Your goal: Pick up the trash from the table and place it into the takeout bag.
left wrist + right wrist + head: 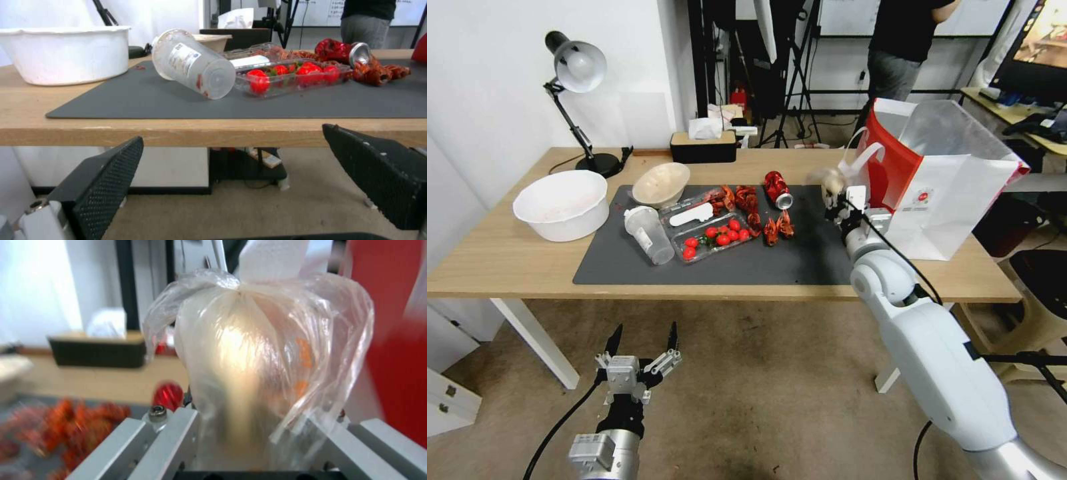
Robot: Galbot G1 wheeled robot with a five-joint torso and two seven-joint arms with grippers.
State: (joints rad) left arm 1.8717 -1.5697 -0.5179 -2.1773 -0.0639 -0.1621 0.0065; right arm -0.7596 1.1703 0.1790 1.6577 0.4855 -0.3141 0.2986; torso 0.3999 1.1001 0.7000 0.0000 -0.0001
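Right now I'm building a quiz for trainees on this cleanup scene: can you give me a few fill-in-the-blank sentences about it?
1. The right claw holds the clear plastic bag with beige lump beside the ____ bag.
2. The red drink can lies on the dark grey ____.
3. The left claw hangs open ____ the table edge.
4. The clear plastic bottle lies on its ____.

Missing words: takeout; mat; in front of; side

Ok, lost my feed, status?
Right end effector shut on clear plastic bag, raised beside takeout bag. Left end effector open, parked in front of table. Nothing blocking.
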